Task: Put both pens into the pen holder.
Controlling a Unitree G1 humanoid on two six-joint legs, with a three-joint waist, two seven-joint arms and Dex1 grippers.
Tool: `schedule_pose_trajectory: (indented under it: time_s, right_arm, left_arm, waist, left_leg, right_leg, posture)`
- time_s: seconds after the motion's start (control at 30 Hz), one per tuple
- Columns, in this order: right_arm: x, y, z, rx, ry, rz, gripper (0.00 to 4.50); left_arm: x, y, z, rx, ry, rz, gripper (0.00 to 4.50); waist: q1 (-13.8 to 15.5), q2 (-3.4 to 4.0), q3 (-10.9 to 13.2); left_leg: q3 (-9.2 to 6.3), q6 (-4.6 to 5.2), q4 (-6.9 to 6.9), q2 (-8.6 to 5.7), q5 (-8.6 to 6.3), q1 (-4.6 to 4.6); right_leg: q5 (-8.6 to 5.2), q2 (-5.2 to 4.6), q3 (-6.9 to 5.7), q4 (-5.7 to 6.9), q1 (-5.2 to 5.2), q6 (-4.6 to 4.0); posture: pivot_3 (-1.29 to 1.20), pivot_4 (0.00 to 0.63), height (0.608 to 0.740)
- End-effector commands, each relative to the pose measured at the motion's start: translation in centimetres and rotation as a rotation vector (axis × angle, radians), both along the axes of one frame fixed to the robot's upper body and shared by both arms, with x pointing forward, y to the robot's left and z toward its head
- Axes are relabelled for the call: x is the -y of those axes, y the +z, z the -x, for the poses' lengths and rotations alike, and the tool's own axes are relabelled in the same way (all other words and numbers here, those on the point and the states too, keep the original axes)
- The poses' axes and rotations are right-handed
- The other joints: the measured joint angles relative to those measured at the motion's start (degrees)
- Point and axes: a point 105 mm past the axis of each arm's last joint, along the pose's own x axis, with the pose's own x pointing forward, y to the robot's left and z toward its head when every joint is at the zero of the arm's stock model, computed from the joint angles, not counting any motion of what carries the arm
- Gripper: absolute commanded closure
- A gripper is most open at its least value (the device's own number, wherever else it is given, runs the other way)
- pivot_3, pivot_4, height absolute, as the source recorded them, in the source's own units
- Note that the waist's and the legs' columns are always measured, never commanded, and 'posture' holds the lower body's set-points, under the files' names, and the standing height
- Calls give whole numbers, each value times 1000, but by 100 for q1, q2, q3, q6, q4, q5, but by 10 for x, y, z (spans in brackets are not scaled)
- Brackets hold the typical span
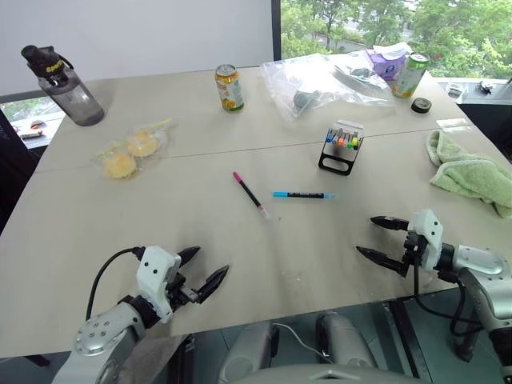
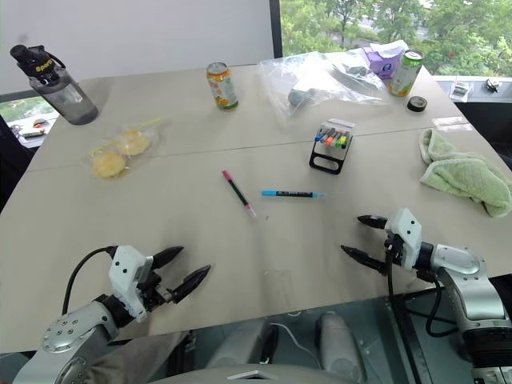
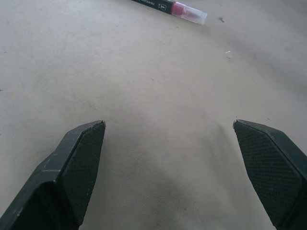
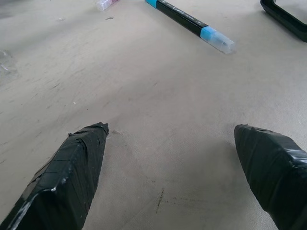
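Two pens lie flat near the middle of the beige table: a pink-capped pen lying at a slant and a blue-capped pen lying crosswise just to its right. The pen holder, a black wire rack with colourful marker ends in its white top, stands behind them to the right. My left gripper hovers open over the near left of the table, well short of the pink pen. My right gripper is open at the near right, with the blue pen ahead of its fingers. Both are empty.
A clear bag with yellow snacks lies at the left, a dark water bottle at the far left corner. A drinks can, a crumpled clear bag and a green can stand at the back. A green towel lies at the right edge.
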Motion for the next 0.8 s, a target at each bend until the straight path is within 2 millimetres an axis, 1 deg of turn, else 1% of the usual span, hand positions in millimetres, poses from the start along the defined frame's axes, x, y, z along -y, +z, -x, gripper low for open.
schedule_pose_trajectory:
  time_s: [0.03,0.1,0.3,0.53,0.8]
  right_arm:
    - [0,11,-1,49,11,2,0]
    - [-1,10,-1,39,15,2,0]
    - [-2,14,-1,18,29,3,0]
    - [-2,15,-1,23,39,23,0]
    - [-5,16,-1,33,49,9,0]
  left_arm:
    - [0,15,-2,64,-20,-14,57]
    - [-2,17,-5,66,-23,-7,57]
    - [1,19,-9,71,-47,-1,57]
    - [3,20,-10,73,-52,9,57]
    - [4,21,-11,78,-48,15,57]
  waist:
    - [0,0,0]
    - [1,0,0]
    - [0,2,1]
    - [1,2,1]
    - [1,2,1]
  left_leg:
    - [0,0,0,0,0,0]
    - [0,1,0,0,-1,0]
    - [0,-2,0,0,1,0]
    - [0,-8,0,0,5,-1]
    - [0,-8,0,0,5,-1]
  right_leg:
    - [0,0,0,0,0,0]
    - [0,0,0,0,0,0]
    - [0,0,1,0,0,0]
    - [0,0,0,-1,-1,0]
    - [0,0,0,-1,-1,0]
  posture:
    - [0,150,739]
    - [0,150,739]
    - [0,150,739]
    - [0,150,739]
    - [0,150,739]
